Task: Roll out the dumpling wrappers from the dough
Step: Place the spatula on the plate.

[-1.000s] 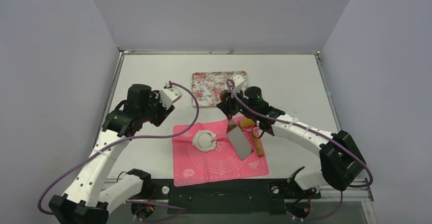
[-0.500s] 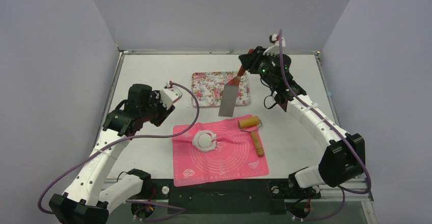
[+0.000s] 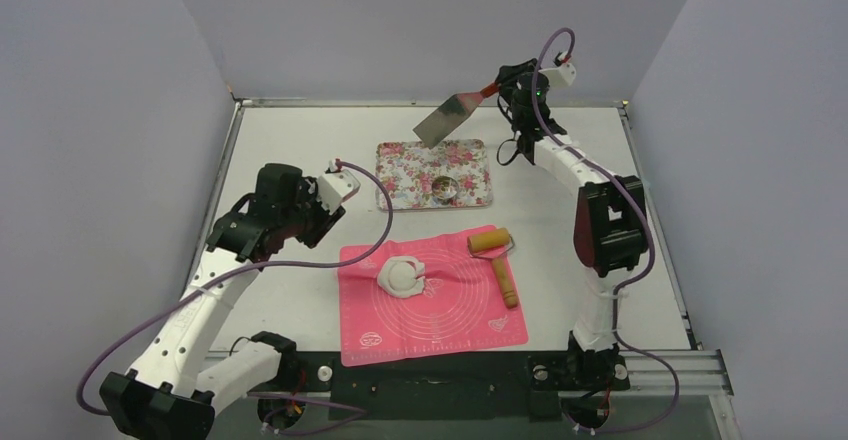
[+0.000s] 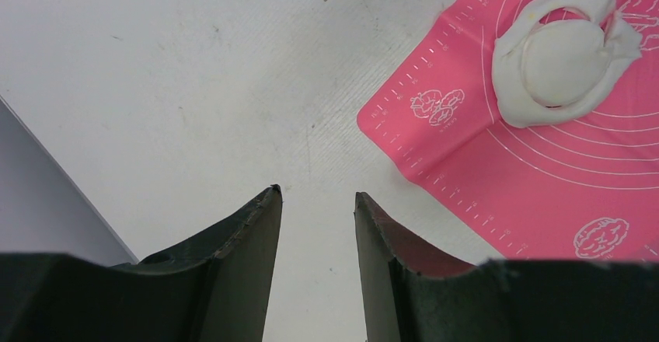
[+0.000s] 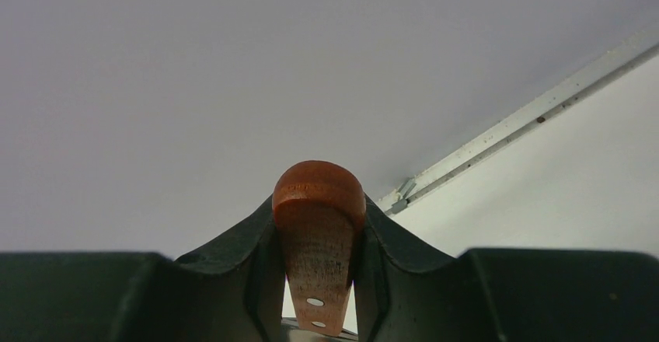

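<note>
The white desk (image 3: 290, 150) holds a pink rubber mat (image 3: 440, 320), with a flowered tray (image 3: 405, 175) behind it. My right jaws pinch the brown handle of a flat metal spatula (image 3: 446, 118), held high over the far edge. My left jaws are spread and empty beside the mat. A wooden rolling pin (image 3: 503, 272) lies on the mat. The soft white dough (image 4: 507, 74) sits on the mat's left part, around a round white wrapper (image 4: 561, 66). A small metal ring (image 3: 444, 186) is on the tray.

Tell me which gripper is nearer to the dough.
Left. The left gripper hovers beside the pink mat, near the dough; the right gripper is high beyond the floral tray.
</note>
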Available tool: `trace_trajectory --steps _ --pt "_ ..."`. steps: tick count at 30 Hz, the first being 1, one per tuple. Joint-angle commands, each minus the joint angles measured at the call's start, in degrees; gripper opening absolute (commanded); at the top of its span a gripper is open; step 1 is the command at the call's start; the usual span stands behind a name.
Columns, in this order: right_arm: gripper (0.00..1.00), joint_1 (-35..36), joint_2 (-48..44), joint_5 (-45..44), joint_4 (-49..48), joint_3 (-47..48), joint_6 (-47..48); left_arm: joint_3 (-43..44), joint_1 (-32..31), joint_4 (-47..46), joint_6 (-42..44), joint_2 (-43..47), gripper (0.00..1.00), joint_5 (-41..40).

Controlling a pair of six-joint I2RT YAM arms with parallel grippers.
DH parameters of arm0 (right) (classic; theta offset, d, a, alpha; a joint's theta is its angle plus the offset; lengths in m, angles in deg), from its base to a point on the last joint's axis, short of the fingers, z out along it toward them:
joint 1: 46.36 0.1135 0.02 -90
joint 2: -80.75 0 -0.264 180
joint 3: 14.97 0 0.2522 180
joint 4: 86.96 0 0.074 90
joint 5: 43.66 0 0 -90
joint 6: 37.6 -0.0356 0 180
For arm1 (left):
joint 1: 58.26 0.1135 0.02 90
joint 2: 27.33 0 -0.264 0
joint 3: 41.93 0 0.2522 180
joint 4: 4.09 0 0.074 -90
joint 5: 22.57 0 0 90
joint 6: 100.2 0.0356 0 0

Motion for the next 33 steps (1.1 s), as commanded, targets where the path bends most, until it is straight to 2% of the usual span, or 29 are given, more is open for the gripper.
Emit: trace_trajectory --steps 1,8,14,18,21,23,26,30,33 --pt "0.00 0.1 4.1 -9.0 -4.7 4.4 -8.4 -0.2 -0.2 -2.3 0.2 -0.8 0.38 0.3" --pt "0.00 1.6 8.6 -14.6 -3.4 3.3 -10.1 -0.3 -0.2 -2.4 0.2 -1.4 0.38 0.2" --pt "0.00 1.7 8.2 -14.6 0.7 -0.1 -13.3 -0.2 -0.2 -2.3 0.2 -1.3 0.38 0.4" --pt "0.08 1.4 7.5 -13.3 2.3 -2.8 -15.1 -0.4 -0.2 -2.2 0.4 -1.7 0.38 0.9" --pt "0.21 0.8 7.4 -10.6 2.9 -4.2 -16.4 -0.9 -0.2 -2.4 0.5 -2.7 0.38 1.2" --pt "0.26 0.1 7.2 -8.8 2.1 -5.8 -17.4 -1.4 -0.2 -2.8 0.7 -3.5 0.39 1.2" --pt "0.28 -0.5 6.7 -7.5 1.0 -8.0 -17.7 -1.8 -0.2 -2.9 0.9 -4.9 0.39 1.4" --pt "0.37 -1.3 6.1 -4.6 0.4 -8.9 -17.0 -1.7 0.0 -3.6 0.9 -6.9 0.39 2.1" --pt "0.38 -1.7 5.3 -3.9 0.4 -9.9 -16.6 -1.1 0.2 -3.6 0.7 -7.8 0.39 3.0"
